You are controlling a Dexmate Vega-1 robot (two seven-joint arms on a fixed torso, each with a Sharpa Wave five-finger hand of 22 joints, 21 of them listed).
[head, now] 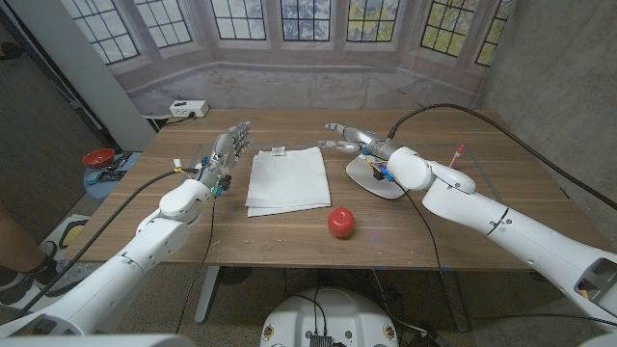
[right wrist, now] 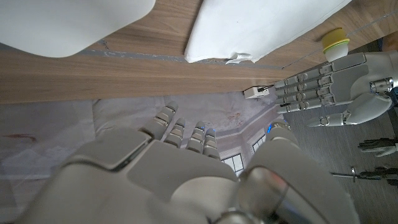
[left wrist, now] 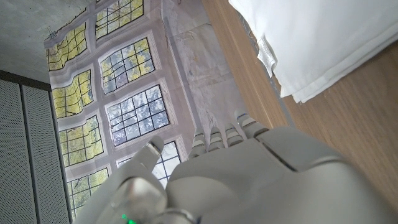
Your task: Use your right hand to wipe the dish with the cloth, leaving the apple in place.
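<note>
A folded white cloth (head: 287, 179) lies in the middle of the wooden table. Just to its right sits the white dish (head: 388, 186), partly covered by my right arm. My right hand (head: 352, 137) hovers over the dish's far edge, fingers spread and holding nothing. The red apple (head: 340, 222) stands on the table in front of cloth and dish. My left hand (head: 227, 149) is left of the cloth, fingers straight and empty. The right wrist view shows the dish (right wrist: 68, 25), the cloth (right wrist: 261, 25), my right hand (right wrist: 180, 168) and my left hand (right wrist: 336, 87). The left wrist view shows the cloth (left wrist: 323, 37) beyond my left hand (left wrist: 249, 168).
A thin red-tipped stick (head: 455, 154) lies on the table right of the dish. A red bowl (head: 97, 157) sits on a stand off the table's left side, and a white box (head: 187, 108) is on the far left corner. A person's foot (head: 14, 275) shows at far left.
</note>
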